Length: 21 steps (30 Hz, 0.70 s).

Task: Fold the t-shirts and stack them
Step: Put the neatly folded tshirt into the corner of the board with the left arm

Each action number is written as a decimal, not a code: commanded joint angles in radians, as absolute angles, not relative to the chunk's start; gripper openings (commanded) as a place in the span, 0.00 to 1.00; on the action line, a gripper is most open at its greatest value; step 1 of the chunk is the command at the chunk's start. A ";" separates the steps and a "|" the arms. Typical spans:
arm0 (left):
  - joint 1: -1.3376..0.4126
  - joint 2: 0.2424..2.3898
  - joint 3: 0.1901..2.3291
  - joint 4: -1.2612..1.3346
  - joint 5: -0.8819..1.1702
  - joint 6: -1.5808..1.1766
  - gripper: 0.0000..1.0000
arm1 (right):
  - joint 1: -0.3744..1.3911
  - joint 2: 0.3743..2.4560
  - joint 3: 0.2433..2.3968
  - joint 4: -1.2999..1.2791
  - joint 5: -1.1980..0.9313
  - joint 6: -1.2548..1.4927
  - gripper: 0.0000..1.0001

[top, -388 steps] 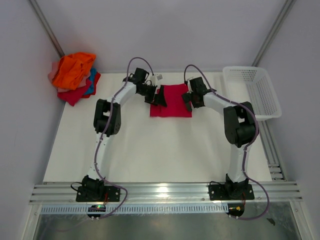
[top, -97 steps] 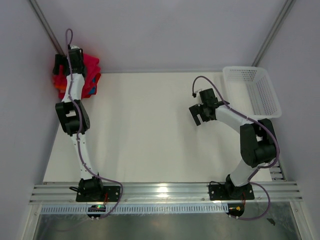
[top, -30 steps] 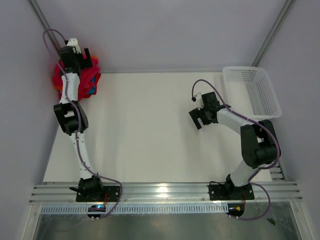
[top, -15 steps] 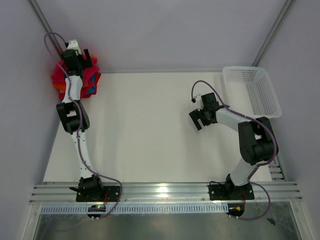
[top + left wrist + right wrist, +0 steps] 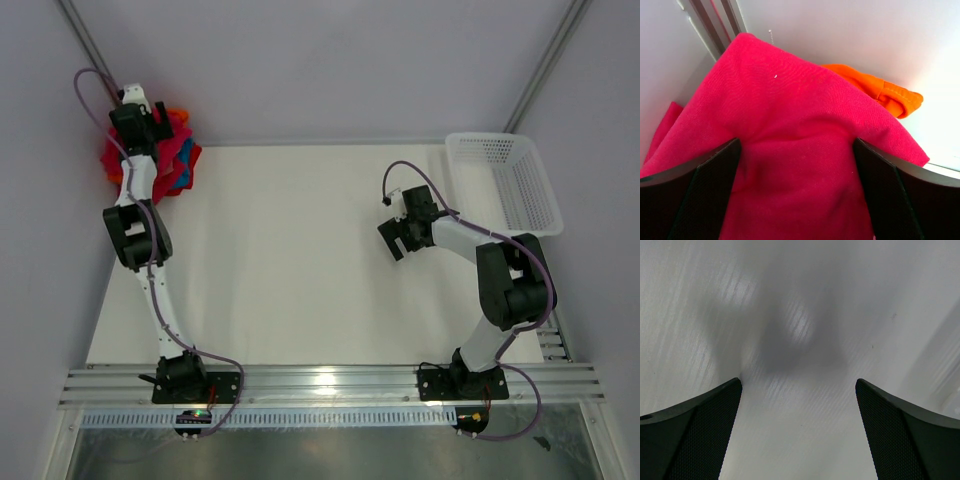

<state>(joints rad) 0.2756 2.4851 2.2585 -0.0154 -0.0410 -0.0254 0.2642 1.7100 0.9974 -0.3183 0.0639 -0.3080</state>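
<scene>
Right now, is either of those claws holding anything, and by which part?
Nothing is held. The left gripper stands open over the crimson t-shirt; the right gripper hangs open above the table.

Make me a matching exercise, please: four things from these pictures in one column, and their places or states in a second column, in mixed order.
1. left gripper
2. right gripper
3. basket
4. orange t-shirt

A. at the far right of the table
B. open above bare table
C. peeking out behind the crimson t-shirt
D. open over the crimson t-shirt, far left corner

Pairs: 1-D, 2-B, 3-A, 4-C
</scene>
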 commanded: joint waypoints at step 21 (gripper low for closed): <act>0.318 2.177 2.255 -0.166 0.348 -0.084 0.96 | 0.259 1.655 1.005 -0.314 0.015 -0.299 0.99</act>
